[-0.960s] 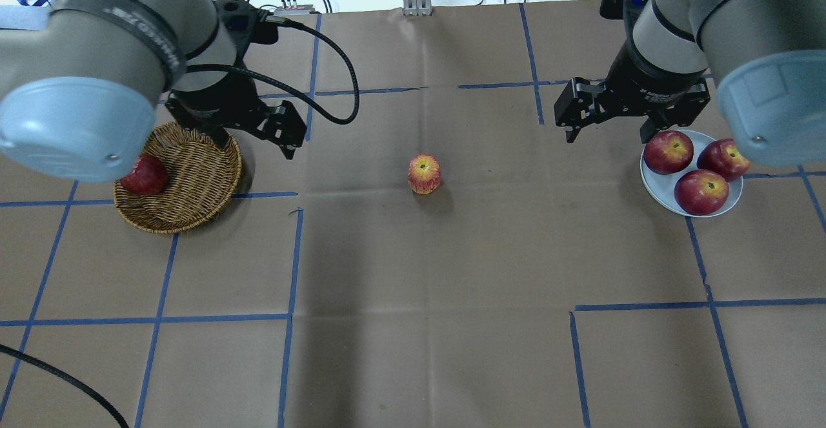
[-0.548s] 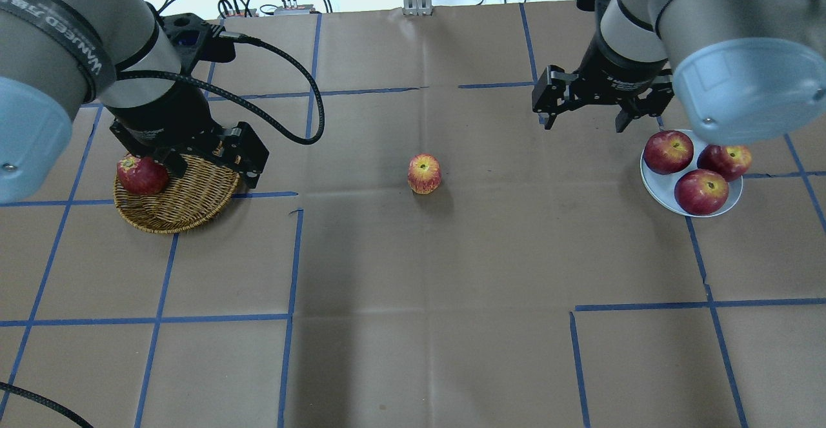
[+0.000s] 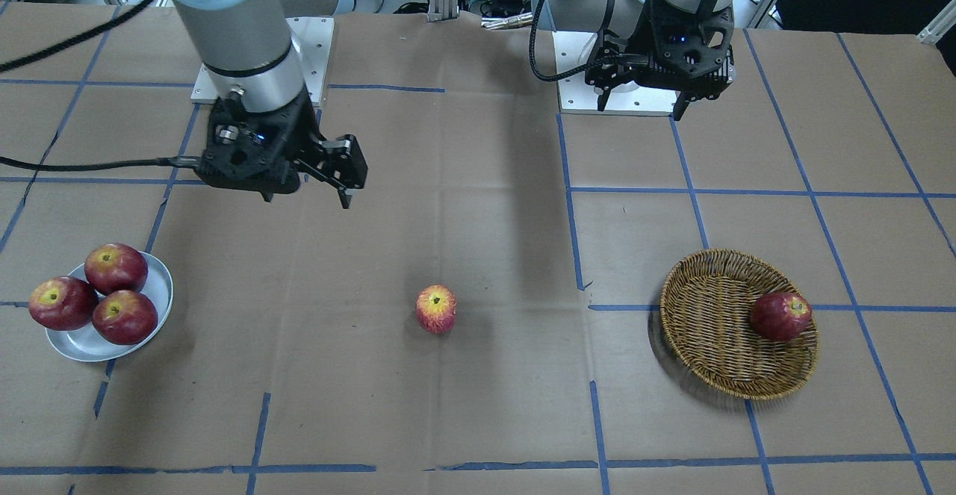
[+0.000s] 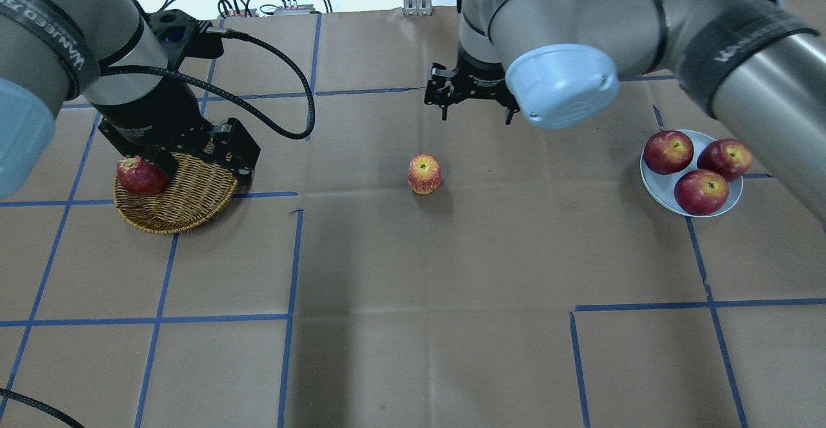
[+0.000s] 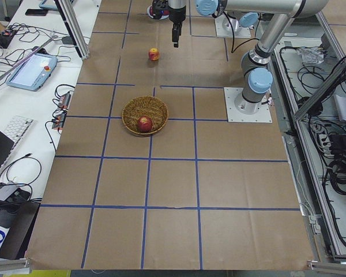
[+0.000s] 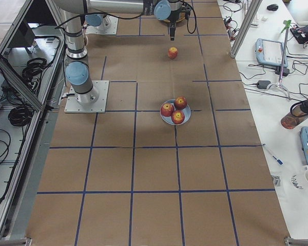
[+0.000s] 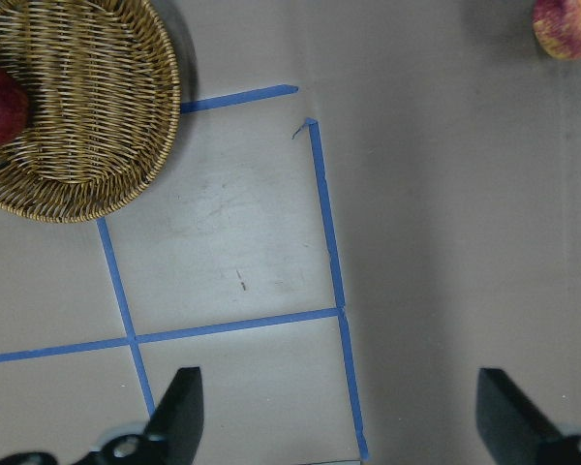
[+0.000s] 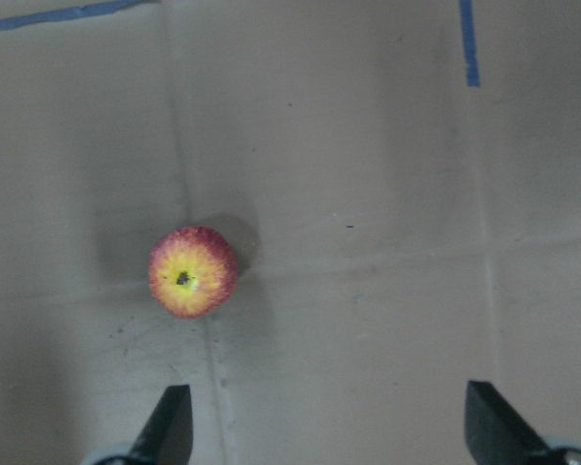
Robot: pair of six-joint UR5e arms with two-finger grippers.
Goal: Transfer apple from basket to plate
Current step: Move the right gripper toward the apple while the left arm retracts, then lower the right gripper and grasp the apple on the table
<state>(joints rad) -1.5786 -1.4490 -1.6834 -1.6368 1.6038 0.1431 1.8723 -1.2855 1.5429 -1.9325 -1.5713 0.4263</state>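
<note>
Right tool: your right tool (image 4: 475,110) is hanging high over the middle of the surface (image 4: 413,325), its fingers (image 8: 171,426) spread wide with nothing between them.
Apple: the apple (image 4: 424,173) is sitting upright on the bare surface, stem hollow facing up. It is out of the basket and well apart from both basket and plate.
Deciding relation: the apple is lying below the right tool and off toward the robot's left. In the right wrist view it is showing ahead of the finger line and nearer the finger on that view's left, not centred in the gap. With the tool raised, you cannot be settling the fore-and-aft offset.
Axis: the apple is looking roundish, so the closing direction is probably mattering little. You are likely needing a sideways shift, then a straight descent.
Nearer arm: the right one, by my reading.
Plate: the plate (image 4: 659,190) is lying further to the robot's right. Three dark red apples (image 4: 701,191) are crowding it, so a fourth may be fitting tightly.
Left tool: the left tool (image 3: 638,107) is hovering raised, wide and empty, well apart from the apple.
Basket: the basket (image 3: 709,331) is holding one dark red apple (image 3: 780,316) near its rim.
</note>
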